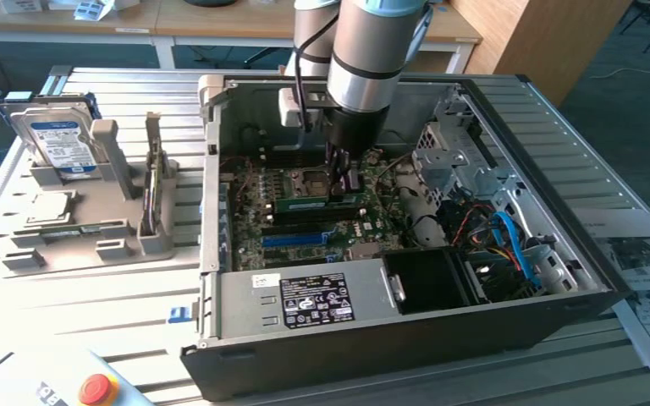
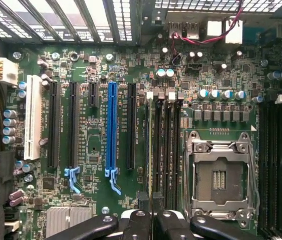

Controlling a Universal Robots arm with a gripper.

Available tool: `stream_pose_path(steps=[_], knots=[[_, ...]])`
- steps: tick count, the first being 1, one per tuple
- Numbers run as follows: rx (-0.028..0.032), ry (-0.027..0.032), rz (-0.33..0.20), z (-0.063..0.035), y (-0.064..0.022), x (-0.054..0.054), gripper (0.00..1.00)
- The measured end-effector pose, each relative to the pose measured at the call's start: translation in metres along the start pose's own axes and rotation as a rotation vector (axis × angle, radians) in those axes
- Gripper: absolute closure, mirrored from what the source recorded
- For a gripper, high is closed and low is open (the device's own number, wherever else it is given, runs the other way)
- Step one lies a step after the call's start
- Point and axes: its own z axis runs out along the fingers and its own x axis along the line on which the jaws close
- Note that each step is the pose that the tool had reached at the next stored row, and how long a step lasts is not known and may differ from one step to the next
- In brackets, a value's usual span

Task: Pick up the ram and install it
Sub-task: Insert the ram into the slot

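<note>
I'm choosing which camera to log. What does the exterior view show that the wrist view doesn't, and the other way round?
Exterior view: the hard drive, the red button, and the green face of the ram stick held by the gripper. Wrist view: the white slot. Both: that shut gripper, the blue slot and the empty processor socket.

The ribbed metal table [image 1: 77, 304] carries an open black computer case [image 1: 415, 338] at its centre. A grey parts holder [image 1: 77, 245] sits at 9 o'clock, printed sheets [image 1: 647, 271] at 4 o'clock, and a red button [image 1: 98, 388] at 7 o'clock.
</note>
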Motion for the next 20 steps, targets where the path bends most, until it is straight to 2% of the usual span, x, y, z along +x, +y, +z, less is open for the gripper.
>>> stream_pose_path(steps=[15, 20], knots=[[0.0001, -0.0002, 0.0, 0.0042, -0.0001, 0.0, 0.88], [-0.0018, -0.0002, 0.0, 0.0044, -0.0005, 0.0, 0.88]])
